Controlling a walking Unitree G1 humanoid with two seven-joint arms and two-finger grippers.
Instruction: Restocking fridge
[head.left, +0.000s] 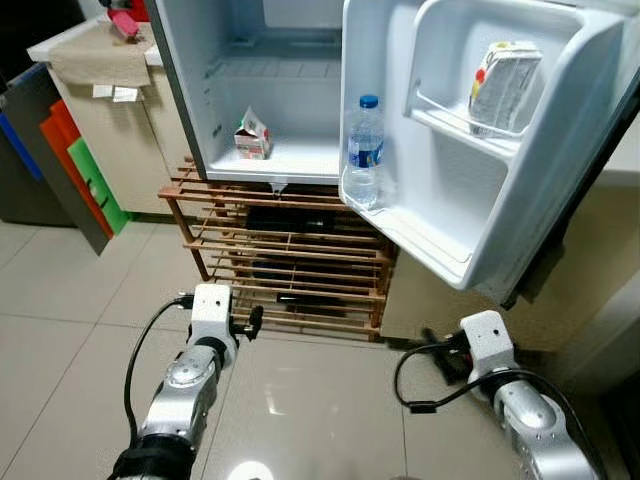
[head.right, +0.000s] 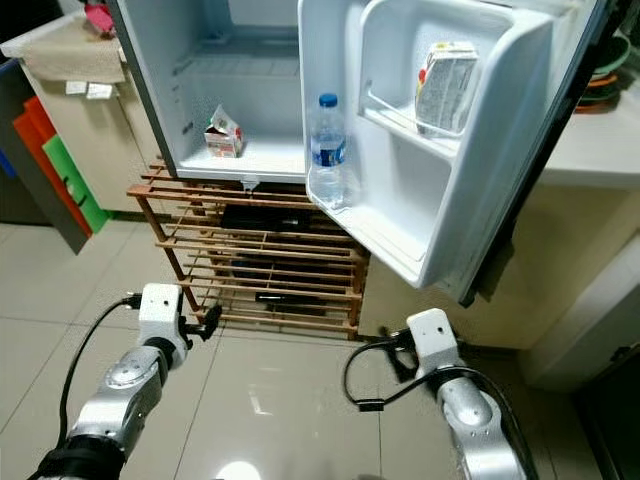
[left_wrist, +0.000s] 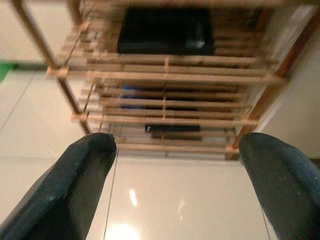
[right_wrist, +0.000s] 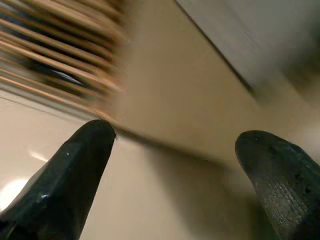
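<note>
While fridge (head.left: 300, 90) door hangs open, head view: water bottle (head.left: 365, 150) in lower door rack, carton (head.left: 503, 85) in upper, small carton (head.left: 253, 135) inside on shelf. L wrist: left claw (left_wrist: 177, 165) released, facing wooden rack (left_wrist: 165, 95). R wrist: right claw (right_wrist: 175, 170) released, empty.

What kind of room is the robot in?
Most likely a home kitchen. A small fridge stands open on a wooden rack, with a water bottle in its door and a little carton on a shelf inside. The floor is tiled.

Carton (head.left: 252, 136) inside fridge (head.left: 290, 160); bottle (head.left: 365, 152) in door shelf, right
</note>
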